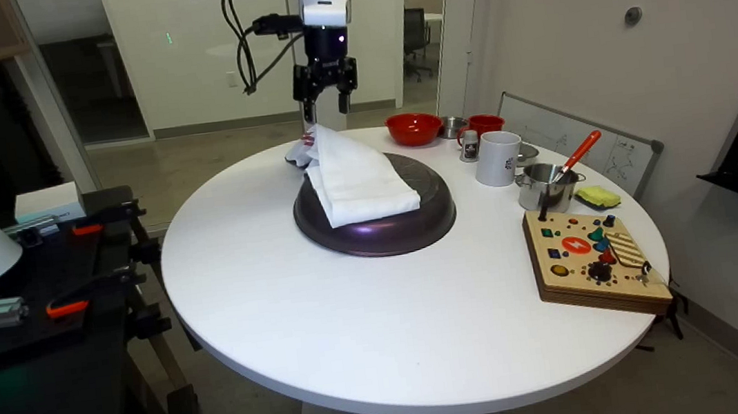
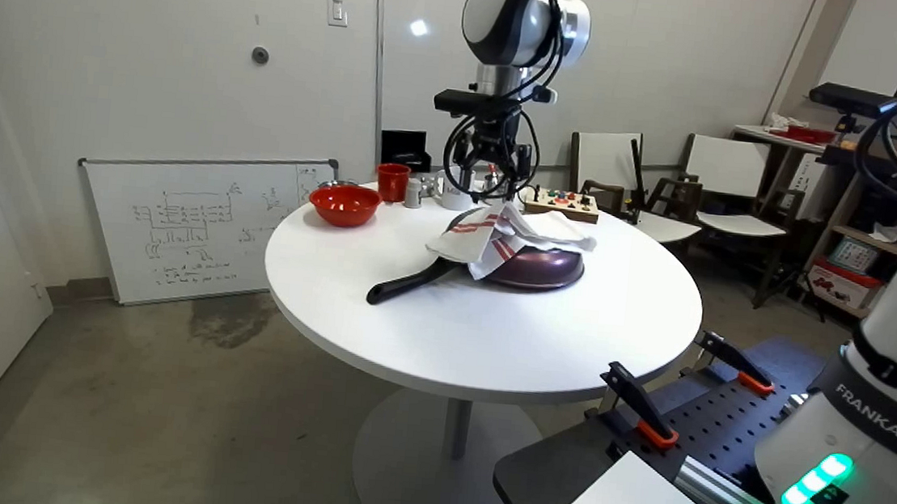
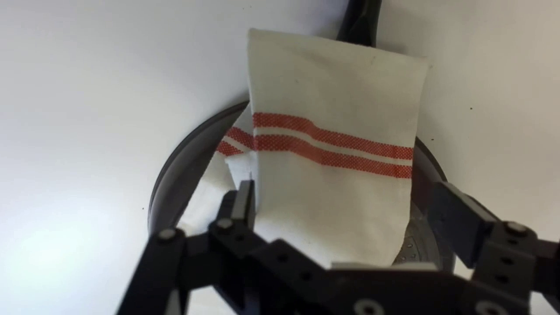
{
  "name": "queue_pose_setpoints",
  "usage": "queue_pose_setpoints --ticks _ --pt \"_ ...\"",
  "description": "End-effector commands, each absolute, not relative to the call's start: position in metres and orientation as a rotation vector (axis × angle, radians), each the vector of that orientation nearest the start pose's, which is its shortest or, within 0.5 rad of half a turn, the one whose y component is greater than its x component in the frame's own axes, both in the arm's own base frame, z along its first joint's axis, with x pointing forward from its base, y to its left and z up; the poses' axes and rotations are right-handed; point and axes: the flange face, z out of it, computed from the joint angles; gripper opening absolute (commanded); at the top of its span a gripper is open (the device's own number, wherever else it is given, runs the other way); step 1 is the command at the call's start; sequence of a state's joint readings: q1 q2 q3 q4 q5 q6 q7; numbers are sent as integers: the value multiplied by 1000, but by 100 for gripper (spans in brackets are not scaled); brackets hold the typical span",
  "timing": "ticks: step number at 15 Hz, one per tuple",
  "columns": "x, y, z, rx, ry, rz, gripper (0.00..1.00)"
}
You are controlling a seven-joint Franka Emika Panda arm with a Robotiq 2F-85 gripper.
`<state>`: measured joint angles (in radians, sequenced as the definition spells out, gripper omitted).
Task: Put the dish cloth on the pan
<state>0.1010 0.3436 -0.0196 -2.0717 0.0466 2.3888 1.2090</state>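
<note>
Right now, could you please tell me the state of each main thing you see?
Pan: upside down
Dish cloth: folded, draped over pan
Gripper: open
Red bowl: upright
Steel pot: uncovered, red-handled utensil inside
Sponge: lying flat
Shaker: standing
Low whiteboard: leaning, written on
Base light: lit green

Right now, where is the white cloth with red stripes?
In an exterior view, the cloth lies over the round purple pan, below the open black gripper, its striped left end partly over the black handle.

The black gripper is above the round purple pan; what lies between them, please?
A white cloth with red stripes lies across the pan in the wrist view.
</note>
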Motion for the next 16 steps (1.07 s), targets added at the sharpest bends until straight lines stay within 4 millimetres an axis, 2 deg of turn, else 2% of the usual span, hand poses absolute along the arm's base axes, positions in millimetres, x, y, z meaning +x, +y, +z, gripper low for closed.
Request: queue_pose_setpoints --ticks 1,5,11,14,16 --pt "587 49 276 -2639 1678 32 100" --pt "594 37 274 -2776 1556 8 100" --pt "595 -3 258 -3114 1133 77 100" --pt "600 -19 262 -3125 878 3 100" --pt "606 -35 271 -3090 770 -57 100"
